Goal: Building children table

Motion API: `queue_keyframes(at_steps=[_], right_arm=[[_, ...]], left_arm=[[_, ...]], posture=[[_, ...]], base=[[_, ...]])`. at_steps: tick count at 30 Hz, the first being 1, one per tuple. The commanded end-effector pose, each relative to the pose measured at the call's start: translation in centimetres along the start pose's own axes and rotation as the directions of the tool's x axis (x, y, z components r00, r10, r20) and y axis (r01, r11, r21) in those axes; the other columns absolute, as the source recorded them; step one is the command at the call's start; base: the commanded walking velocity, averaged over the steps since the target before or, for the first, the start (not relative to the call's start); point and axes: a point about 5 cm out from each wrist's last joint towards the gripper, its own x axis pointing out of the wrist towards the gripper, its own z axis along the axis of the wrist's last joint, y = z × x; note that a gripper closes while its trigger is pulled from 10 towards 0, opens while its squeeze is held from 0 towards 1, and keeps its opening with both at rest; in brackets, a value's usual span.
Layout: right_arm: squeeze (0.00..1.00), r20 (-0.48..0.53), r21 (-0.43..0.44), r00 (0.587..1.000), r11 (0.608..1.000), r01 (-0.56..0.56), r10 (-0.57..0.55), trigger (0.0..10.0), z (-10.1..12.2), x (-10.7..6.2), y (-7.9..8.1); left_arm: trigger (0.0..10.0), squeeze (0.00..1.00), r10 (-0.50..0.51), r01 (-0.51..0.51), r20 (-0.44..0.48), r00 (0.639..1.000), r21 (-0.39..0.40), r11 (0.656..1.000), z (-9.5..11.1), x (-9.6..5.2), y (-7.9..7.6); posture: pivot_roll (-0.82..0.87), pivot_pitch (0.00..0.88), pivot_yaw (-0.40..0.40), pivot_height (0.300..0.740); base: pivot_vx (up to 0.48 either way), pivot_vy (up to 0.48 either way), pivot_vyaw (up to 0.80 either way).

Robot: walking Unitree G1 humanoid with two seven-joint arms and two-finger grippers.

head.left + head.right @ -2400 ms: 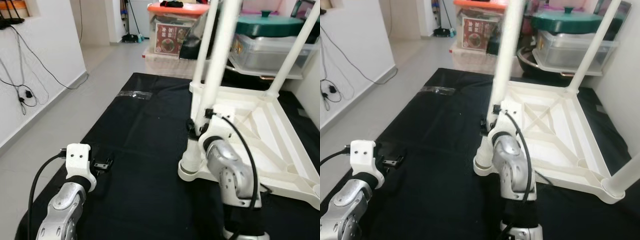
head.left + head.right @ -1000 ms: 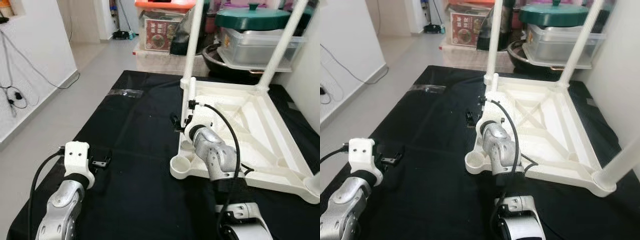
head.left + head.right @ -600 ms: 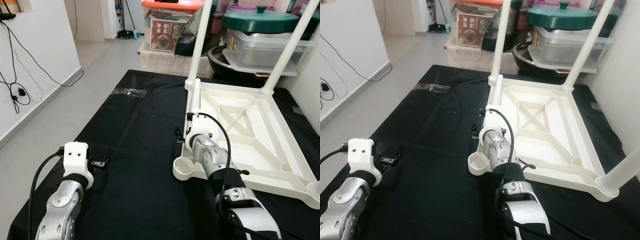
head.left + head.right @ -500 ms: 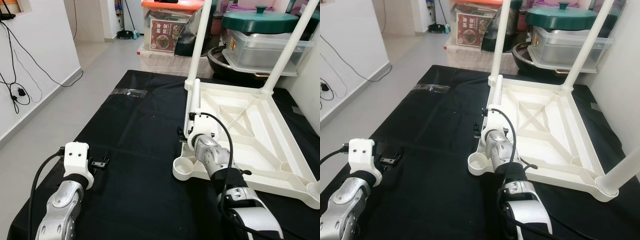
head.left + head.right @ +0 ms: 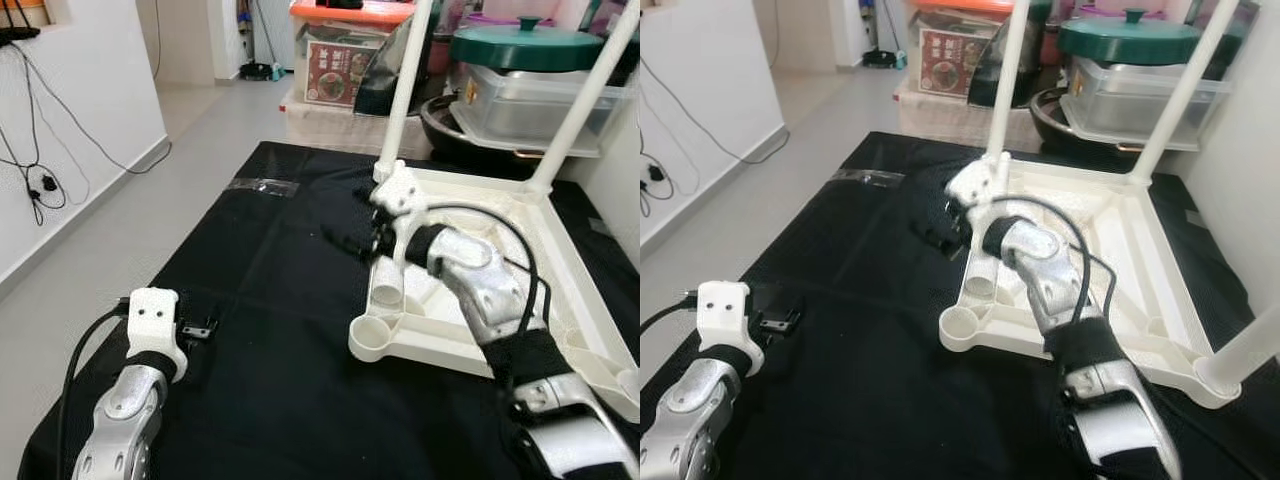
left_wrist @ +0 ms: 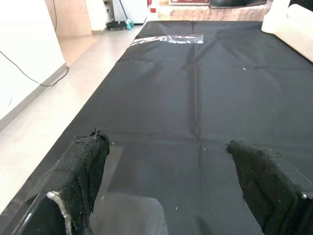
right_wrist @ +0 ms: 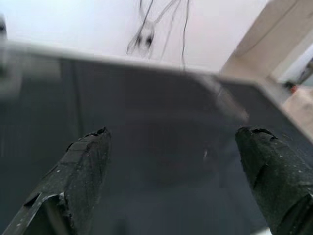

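Left eye view: the loose leg [image 5: 386, 289] is seen lying inside the upturned table [image 5: 560, 300], long axis toward its empty corner socket [image 5: 367, 337], just beside the spread, empty right gripper [image 5: 350, 238], with the equally spread, empty left gripper [image 5: 200, 330] well apart.

Black fabric covers worktable beside pale grey tiled floor [image 5: 110, 225]. White wall [image 5: 70, 120] carries dangling black cables [image 5: 35, 150]. Clear plastic storage boxes [image 5: 340, 70] stand behind.
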Motion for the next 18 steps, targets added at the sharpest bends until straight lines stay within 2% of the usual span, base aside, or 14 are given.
queue_keyframes(at_steps=[1, 2, 3, 4, 5, 6, 8, 10, 14, 18], right_arm=[[0.0, -0.064, -0.083, 0.998, 0.997, 0.006, -0.011, 10.0, -0.8, -0.2, -0.4], [0.0, -0.129, -0.155, 0.992, 0.988, -0.004, -0.016, 10.0, -1.6, -0.3, -0.6], [0.0, -0.129, -0.155, 0.992, 0.988, -0.004, -0.016, 10.0, -1.6, -0.3, -0.6], [0.0, -0.195, -0.196, 0.98, 0.981, -0.008, -0.031, 10.0, -2.4, -0.4, -0.8], [0.0, -0.195, -0.196, 0.98, 0.981, -0.008, -0.031, 10.0, -2.4, -0.4, -0.8], [0.0, -0.241, -0.234, 0.969, 0.972, -0.004, -0.054, 10.0, -2.9, -0.4, -1.1], [0.0, -0.241, -0.234, 0.969, 0.972, -0.004, -0.054, 10.0, -2.9, -0.4, -1.1], [0.0, -0.301, -0.287, 0.947, 0.958, 0.02, -0.11, 10.0, -3.6, -0.6, -1.6], [0.0, -0.338, -0.286, 0.936, 0.958, -0.001, -0.1, 10.0, -3.9, -1.1, -1.8], [0.0, -0.378, -0.27, 0.925, 0.961, -0.065, -0.044, 10.0, -4.7, -1.7, -1.5]], left_arm=[[10.0, 0.0, -0.002, 0.002, -0.013, 1.0, 0.002, 1.0, -0.3, -0.1, -0.1], [10.0, 0.0, 0.001, 0.0, -0.013, 1.0, 0.002, 1.0, -0.3, -0.2, -0.1], [10.0, 0.0, 0.001, 0.0, -0.013, 1.0, 0.002, 1.0, -0.3, -0.2, -0.1], [10.0, 0.0, 0.004, -0.004, -0.013, 1.0, 0.003, 1.0, -0.3, -0.2, 0.0], [10.0, 0.0, 0.004, -0.004, -0.013, 1.0, 0.003, 1.0, -0.3, -0.2, 0.0], [10.0, 0.0, 0.006, -0.006, -0.013, 1.0, 0.004, 1.0, -0.3, -0.2, 0.1], [10.0, 0.0, 0.006, -0.006, -0.013, 1.0, 0.004, 1.0, -0.3, -0.2, 0.1], [10.0, 0.0, 0.01, -0.01, -0.013, 1.0, 0.006, 1.0, -0.3, -0.2, 0.2], [10.0, 0.0, 0.012, -0.012, -0.011, 1.0, 0.008, 1.0, -0.2, -0.2, 0.2], [10.0, 0.0, 0.015, -0.015, -0.011, 1.0, 0.011, 1.0, -0.3, -0.1, 0.4]], posture=[[0.1, 0.0, -0.072, 0.74], [0.1, 0.0, -0.073, 0.74], [0.1, 0.0, -0.073, 0.74], [0.1, 0.0, -0.074, 0.74], [0.1, 0.0, -0.074, 0.74], [0.1, 0.0, -0.074, 0.74], [0.1, 0.0, -0.074, 0.74], [0.11, 0.0, -0.077, 0.74], [0.11, 0.0, -0.079, 0.74], [0.1, 0.0, -0.08, 0.74]], base=[[0.0, 0.0, 0.0], [0.0, 0.0, 0.0], [0.0, 0.0, 0.0], [0.0, 0.0, 0.0], [0.0, 0.0, 0.0], [0.0, 0.0, 0.0], [0.0, 0.0, 0.0], [0.0, 0.0, 0.0], [0.0, 0.0, 0.0], [0.0, 0.0, 0.0]])
